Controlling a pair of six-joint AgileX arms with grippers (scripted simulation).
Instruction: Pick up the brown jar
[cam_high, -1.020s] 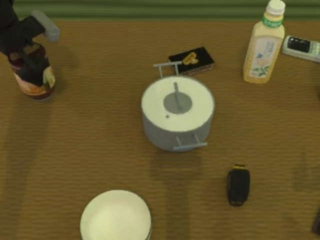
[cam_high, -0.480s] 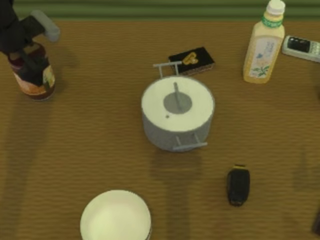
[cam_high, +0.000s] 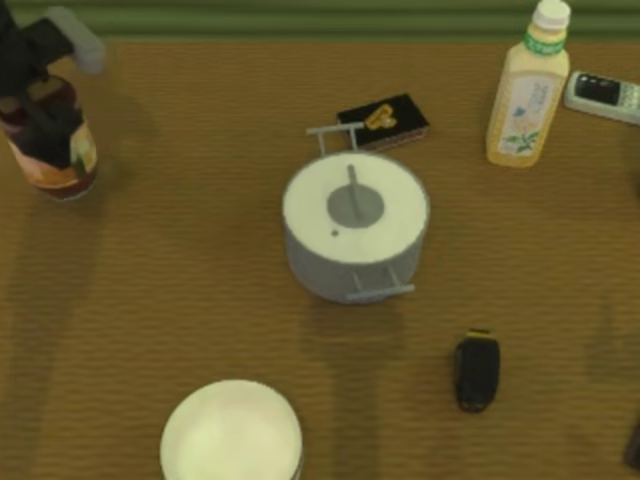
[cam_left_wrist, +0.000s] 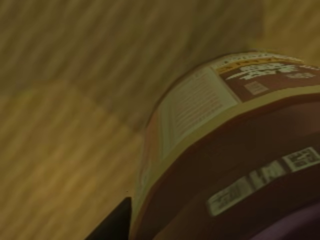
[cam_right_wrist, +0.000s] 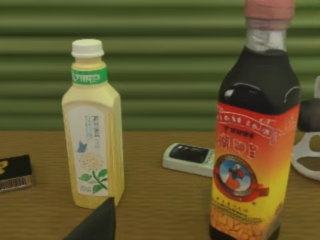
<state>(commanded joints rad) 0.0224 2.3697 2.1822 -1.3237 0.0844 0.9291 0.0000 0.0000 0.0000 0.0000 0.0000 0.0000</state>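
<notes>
The brown jar (cam_high: 52, 168), dark reddish-brown with an orange-and-cream label, is at the table's far left corner in the top view. My left gripper (cam_high: 42, 122) comes down over it from above and is shut on it, its black body hiding the lid. In the left wrist view the jar (cam_left_wrist: 235, 150) fills the lower right of the picture, with one dark fingertip (cam_left_wrist: 114, 224) pressed against its side. My right arm is parked off the table's right side. In the right wrist view only one dark fingertip (cam_right_wrist: 97, 222) shows, well off centre, with nothing between the fingers.
A grey lidded pot (cam_high: 355, 225) stands mid-table with a black box (cam_high: 385, 120) behind it. A pale-yellow bottle (cam_high: 525, 100) and a remote (cam_high: 602, 95) are at the far right. A small black device (cam_high: 476, 372), a cream bowl (cam_high: 232, 432) and a dark sauce bottle (cam_right_wrist: 255, 150) are nearer.
The left gripper and the brown jar in it have shifted left and a little toward the table's far edge. Nothing else has moved.
</notes>
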